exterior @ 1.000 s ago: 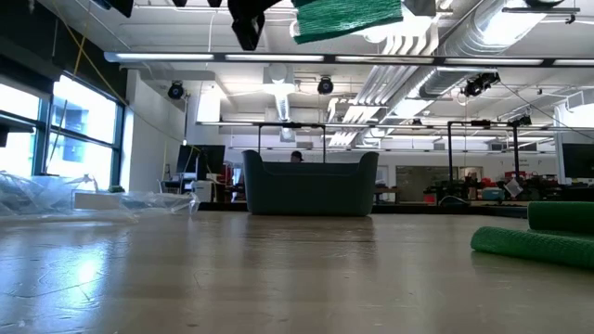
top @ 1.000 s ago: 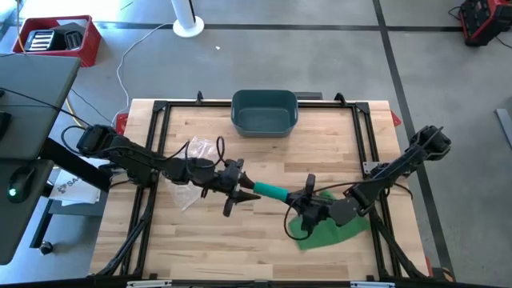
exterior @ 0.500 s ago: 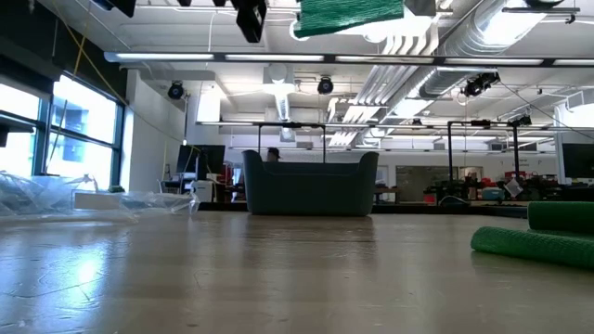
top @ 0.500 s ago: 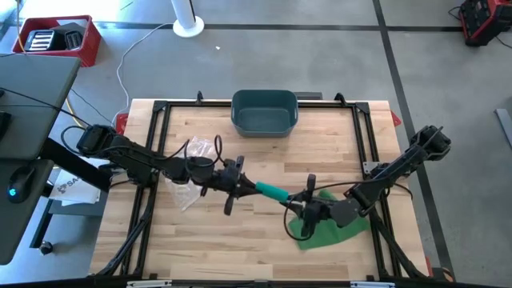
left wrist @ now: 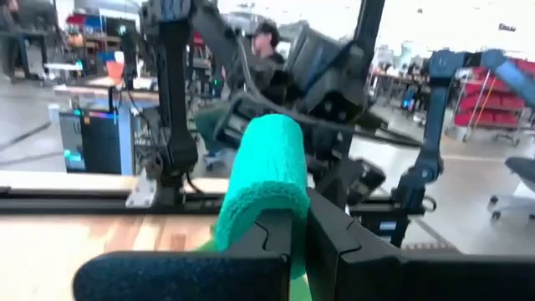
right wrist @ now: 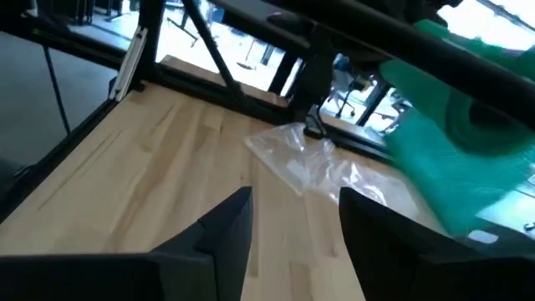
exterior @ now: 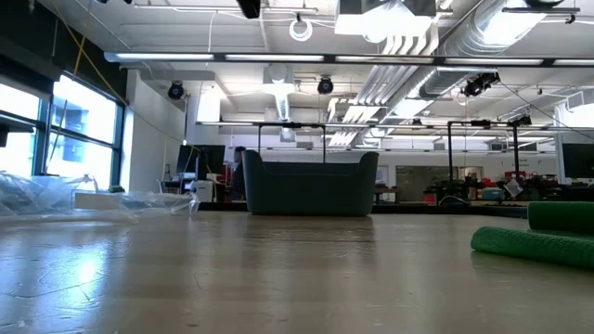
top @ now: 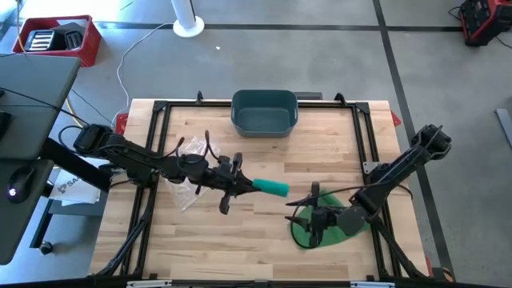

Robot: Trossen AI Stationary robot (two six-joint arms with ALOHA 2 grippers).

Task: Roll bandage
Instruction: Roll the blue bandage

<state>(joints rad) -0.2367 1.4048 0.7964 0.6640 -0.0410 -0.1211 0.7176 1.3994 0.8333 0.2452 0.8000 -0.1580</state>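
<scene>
A teal-green bandage roll point(top: 272, 188) hangs above the middle of the table, with my left gripper point(top: 237, 186) shut on it. In the left wrist view the roll point(left wrist: 263, 167) sticks out past the two fingers. A separate green cloth point(top: 334, 226) lies flat on the table at the near right and shows in the low view point(exterior: 534, 243). My right gripper point(top: 309, 218) stands open above its left edge, with nothing between the fingers point(right wrist: 288, 226). My left gripper pinches the roll's end toward the table's left point(left wrist: 269, 213) between its two fingers. The fingers come level from the table's left and lie along the roll. The roll points toward the table's right, about level and lifted clear of the table.
A dark teal bin point(top: 265, 112) stands at the middle of the far edge. A crumpled clear plastic bag point(top: 192, 152) lies at the left beneath my left arm. A black frame point(top: 160, 108) runs around the tabletop. Bare wood lies at the near left.
My left gripper has shut on the roll and lifted it a little. My right gripper has let go of the roll's other end, opened, and moved toward the near edge over the green cloth. The roll has left the low view's top.
</scene>
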